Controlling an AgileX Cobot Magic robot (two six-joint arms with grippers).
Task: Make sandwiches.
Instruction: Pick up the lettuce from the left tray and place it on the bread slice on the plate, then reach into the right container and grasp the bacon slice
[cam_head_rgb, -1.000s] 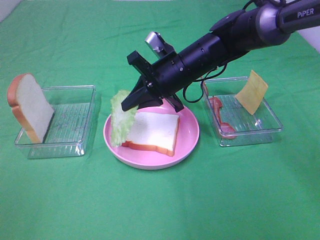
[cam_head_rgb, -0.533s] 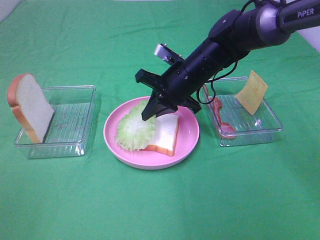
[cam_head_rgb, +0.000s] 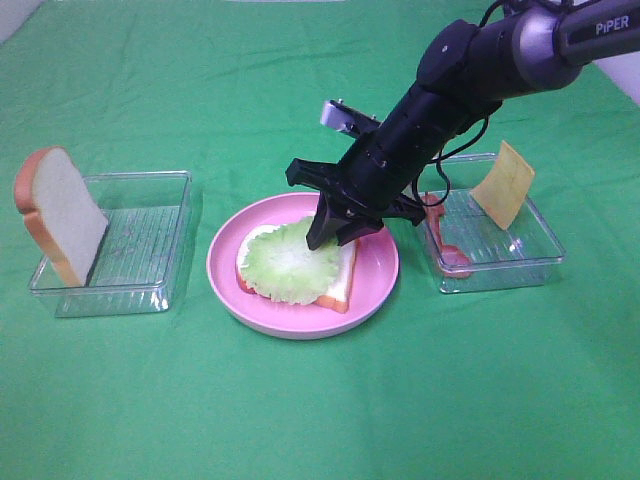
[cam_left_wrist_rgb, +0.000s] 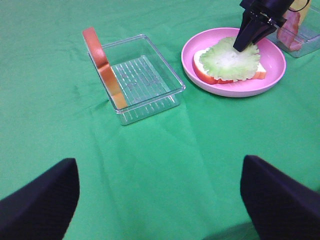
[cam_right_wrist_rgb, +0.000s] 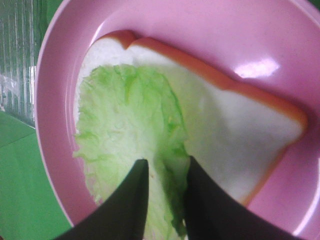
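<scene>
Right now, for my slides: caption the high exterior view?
Jaws of the right gripper at lettuce laid on a bread slice in the pink plate.

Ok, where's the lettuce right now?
The lettuce lies near the middle of the exterior high view, on the bread slice in the pink plate, the right gripper at its right edge.

Lettuce lies on bread; fingertips perhaps pinch it.
</scene>
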